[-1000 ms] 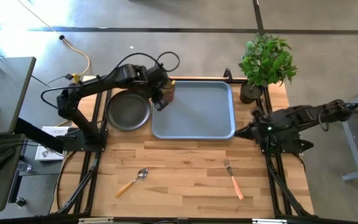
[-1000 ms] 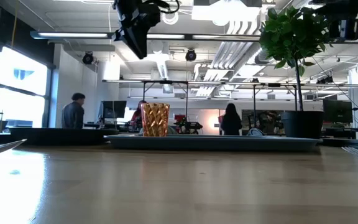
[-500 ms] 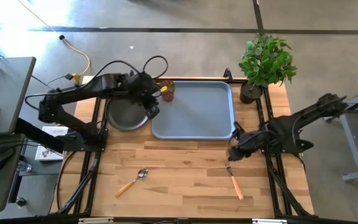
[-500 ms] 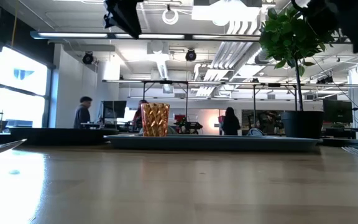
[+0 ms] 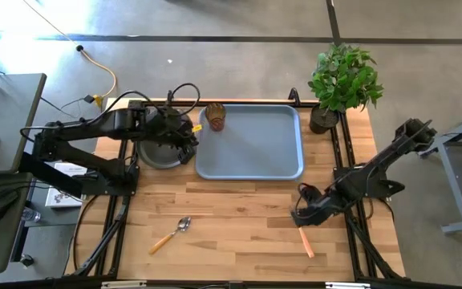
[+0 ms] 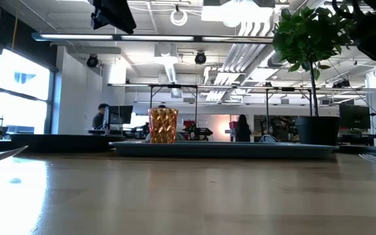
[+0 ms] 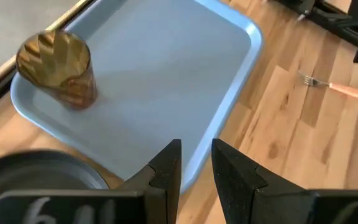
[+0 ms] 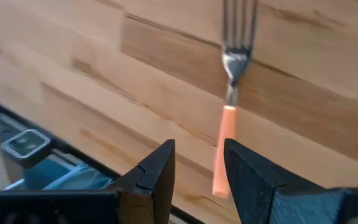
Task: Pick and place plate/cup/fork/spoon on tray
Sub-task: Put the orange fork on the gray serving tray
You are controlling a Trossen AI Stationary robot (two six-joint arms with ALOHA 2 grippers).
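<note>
Hovering low over the fork (image 5: 302, 234), the right gripper (image 5: 301, 215) sits right above the prong end, fingers apart with a narrow gap and nothing between them; in the right wrist view the fork (image 8: 227, 106) lies flat on the wooden table (image 5: 239, 225) with its orange handle running down between the two fingers (image 8: 151, 171). Using the tray (image 5: 251, 142) as the landmark: the fork is on the table in front of the tray's right corner, well apart from it, and the spoon (image 5: 171, 234) is in front of the left corner, also well apart. The cup (image 5: 216, 117) stands upright inside the tray at its back left corner. The plate (image 5: 157, 152) sits just beside the tray's left edge, outside it. The left gripper (image 5: 189, 141) hangs over the plate's tray-side rim, fingers (image 7: 166, 171) slightly apart and holding nothing. A potted plant (image 5: 342, 79) stands off the tray's back right corner.
</note>
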